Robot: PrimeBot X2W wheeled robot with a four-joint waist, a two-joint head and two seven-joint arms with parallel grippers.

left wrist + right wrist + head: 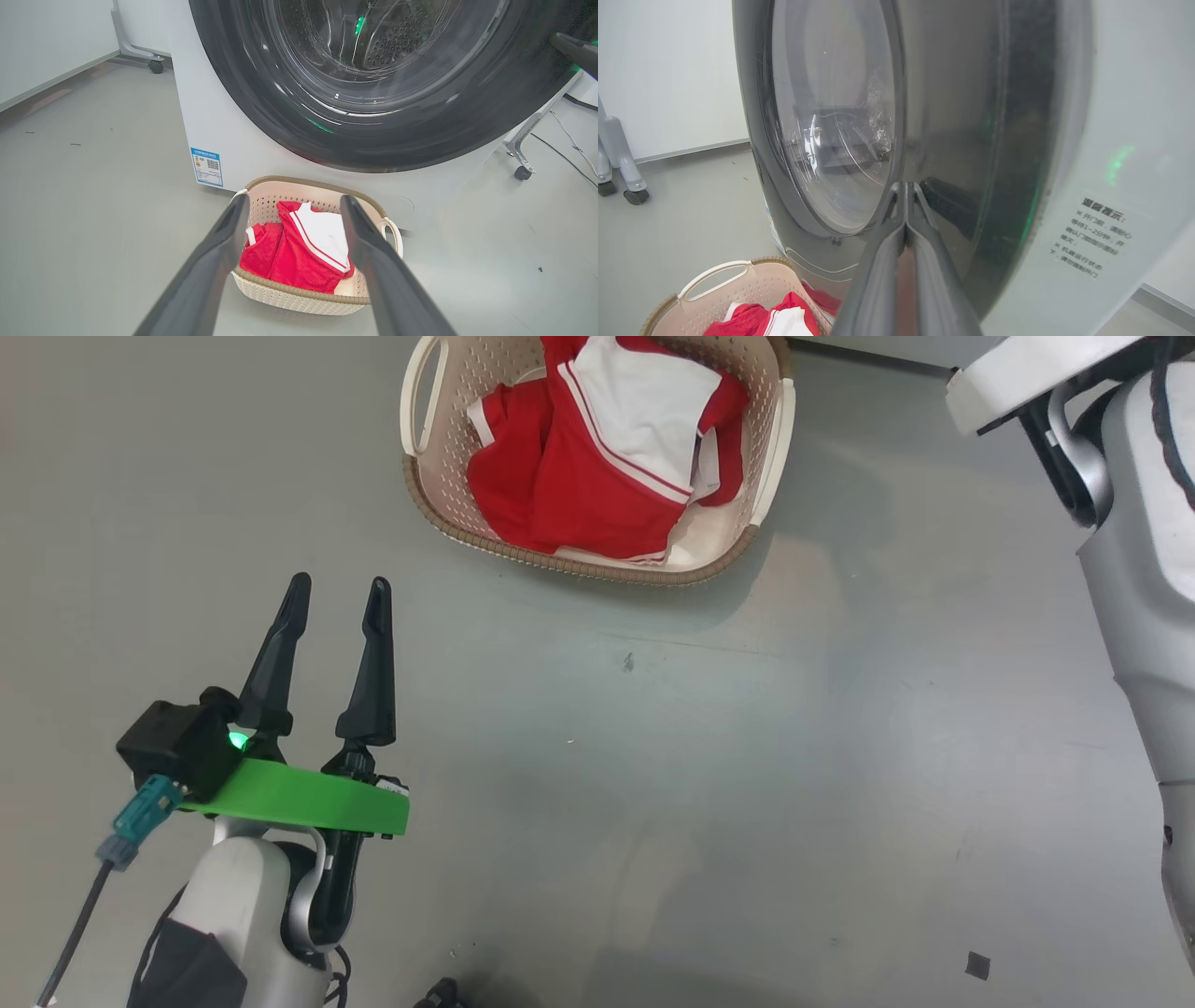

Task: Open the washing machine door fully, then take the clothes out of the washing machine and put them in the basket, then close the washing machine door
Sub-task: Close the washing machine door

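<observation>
Right gripper (906, 185) pressed together by the door (822, 140); left gripper (338, 583) spread; blue label (207, 166), seemingly with QR code.

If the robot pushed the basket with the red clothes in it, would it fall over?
Probably it would slide rather than tip: the basket is low and wide and sits flat on the smooth grey floor. It likely feels light, being thin holey plastic holding only soft red clothes.
</observation>
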